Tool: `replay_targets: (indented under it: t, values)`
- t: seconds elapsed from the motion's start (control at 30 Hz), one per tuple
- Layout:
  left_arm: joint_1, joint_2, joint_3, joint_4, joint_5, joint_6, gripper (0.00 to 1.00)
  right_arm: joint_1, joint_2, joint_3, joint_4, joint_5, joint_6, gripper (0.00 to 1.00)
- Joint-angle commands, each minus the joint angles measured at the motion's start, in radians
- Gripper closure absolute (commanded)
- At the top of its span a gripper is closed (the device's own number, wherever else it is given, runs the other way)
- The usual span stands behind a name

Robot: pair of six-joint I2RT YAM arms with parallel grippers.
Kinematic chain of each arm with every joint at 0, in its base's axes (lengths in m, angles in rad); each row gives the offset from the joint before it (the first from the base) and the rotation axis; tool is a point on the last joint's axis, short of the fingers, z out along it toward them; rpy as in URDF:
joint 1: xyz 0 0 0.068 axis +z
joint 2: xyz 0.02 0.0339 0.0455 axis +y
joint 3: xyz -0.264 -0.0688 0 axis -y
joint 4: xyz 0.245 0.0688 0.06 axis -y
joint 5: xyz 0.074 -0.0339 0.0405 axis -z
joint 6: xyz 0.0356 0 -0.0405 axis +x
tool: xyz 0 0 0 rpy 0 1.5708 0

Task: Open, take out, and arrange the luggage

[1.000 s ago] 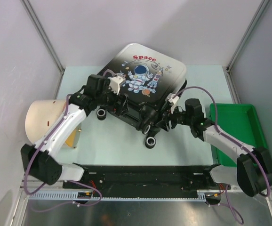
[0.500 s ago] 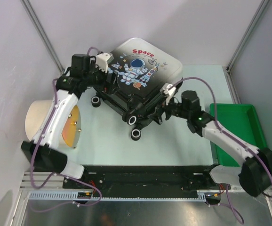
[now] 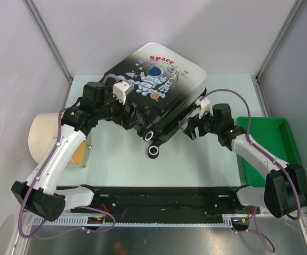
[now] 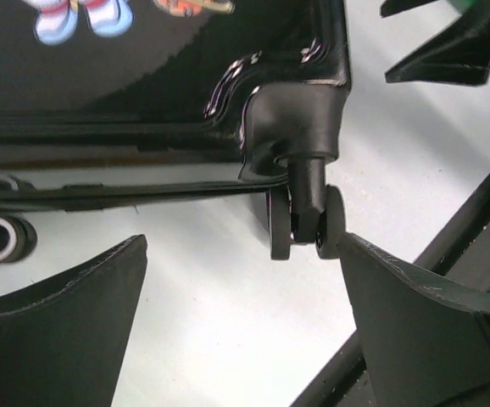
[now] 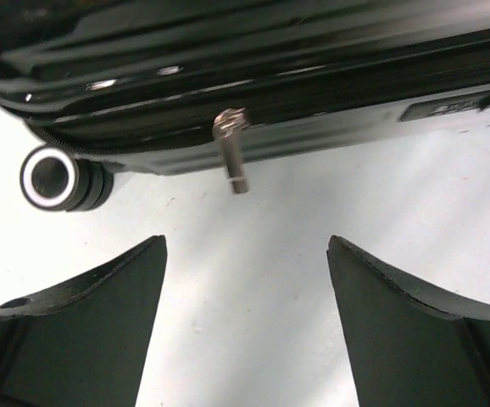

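At the left edge of the pale desk [image 3: 116,154], a beige cylinder [image 3: 44,135] is seen; the left tool [image 4: 243,253] is spread wide, empty, beside a black wheel [image 4: 306,222] of the white-to-black hard-shell astronaut-print luggage [image 3: 156,85] lying mid-desk, print up; the right tool [image 5: 245,248] is likewise spread, facing its metal zipper pull [image 5: 232,153].

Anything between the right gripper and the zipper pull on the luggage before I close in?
No. In the right wrist view only bare table lies between the open right gripper and the zipper pull hanging from the luggage.
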Motion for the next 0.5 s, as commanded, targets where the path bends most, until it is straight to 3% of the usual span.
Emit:
replay_targets:
  t: [0.0, 0.17, 0.33, 0.47]
  values:
    - [0.002, -0.021, -0.049, 0.036, -0.026, -0.039, 0.01, 0.131, -0.092, -0.101, 0.16, 0.22, -0.006, 0.17]
    - [-0.011, -0.025, -0.086, 0.039, -0.035, -0.103, 0.0, 0.23, -0.026, -0.126, 0.273, 0.383, -0.012, 0.16]
    - [-0.03, -0.05, -0.103, 0.04, -0.058, -0.145, 0.0, 0.265, 0.044, -0.126, 0.403, 0.426, -0.051, 0.18]
    - [-0.059, -0.074, -0.112, 0.046, -0.101, -0.186, 0.0, 0.286, 0.106, -0.126, 0.48, 0.474, -0.101, 0.28]
